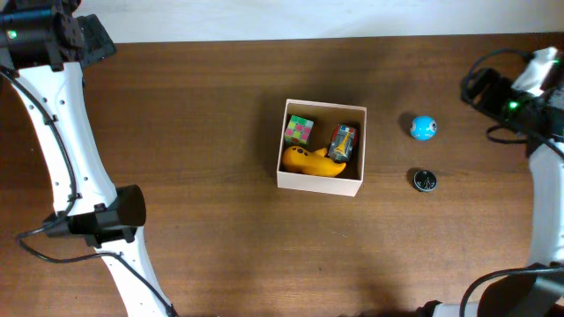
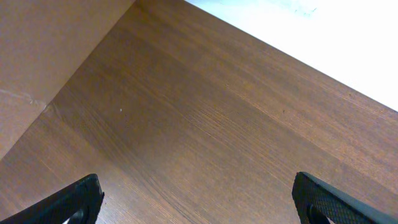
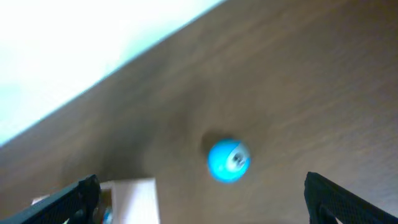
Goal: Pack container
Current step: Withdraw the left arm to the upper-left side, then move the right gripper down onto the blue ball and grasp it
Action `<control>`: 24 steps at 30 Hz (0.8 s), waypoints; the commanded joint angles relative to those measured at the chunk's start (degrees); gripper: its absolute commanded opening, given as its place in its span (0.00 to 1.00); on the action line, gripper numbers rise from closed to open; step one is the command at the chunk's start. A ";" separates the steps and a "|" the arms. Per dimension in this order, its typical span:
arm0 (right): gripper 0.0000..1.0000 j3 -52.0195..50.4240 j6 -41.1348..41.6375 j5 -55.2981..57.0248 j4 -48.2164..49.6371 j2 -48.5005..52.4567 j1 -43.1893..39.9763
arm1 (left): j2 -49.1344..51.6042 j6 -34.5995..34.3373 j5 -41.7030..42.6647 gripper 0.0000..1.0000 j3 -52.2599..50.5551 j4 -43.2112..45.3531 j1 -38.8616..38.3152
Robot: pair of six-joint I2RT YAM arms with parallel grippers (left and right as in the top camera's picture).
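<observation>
The container (image 1: 318,183), a square white open box with a tan inside, stands mid-table. It holds a multicoloured cube (image 1: 299,130), a yellow toy (image 1: 312,162) and a small patterned toy (image 1: 342,143). A blue ball (image 1: 423,128) and a small black round object (image 1: 425,180) lie on the table to its right. In the right wrist view the ball (image 3: 228,160) is blurred, ahead of my open, empty right gripper (image 3: 202,205), and a corner of the container (image 3: 134,199) shows. My left gripper (image 2: 199,205) is open over bare wood, far from the box.
The brown wooden table (image 1: 203,132) ends at a white surface along the far edge (image 1: 264,18). The left arm's white links (image 1: 62,150) run down the left side. The right arm (image 1: 520,97) sits at the right edge.
</observation>
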 commanded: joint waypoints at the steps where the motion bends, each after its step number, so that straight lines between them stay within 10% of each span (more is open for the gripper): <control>1: 0.99 1.14 0.68 3.15 -1.57 1.66 5.62 | 0.00 0.46 0.48 0.99 0.90 0.28 0.24; 24: 0.99 1.14 -3.76 19.71 -5.01 20.00 10.91 | 0.00 0.46 0.48 0.99 0.90 0.28 0.24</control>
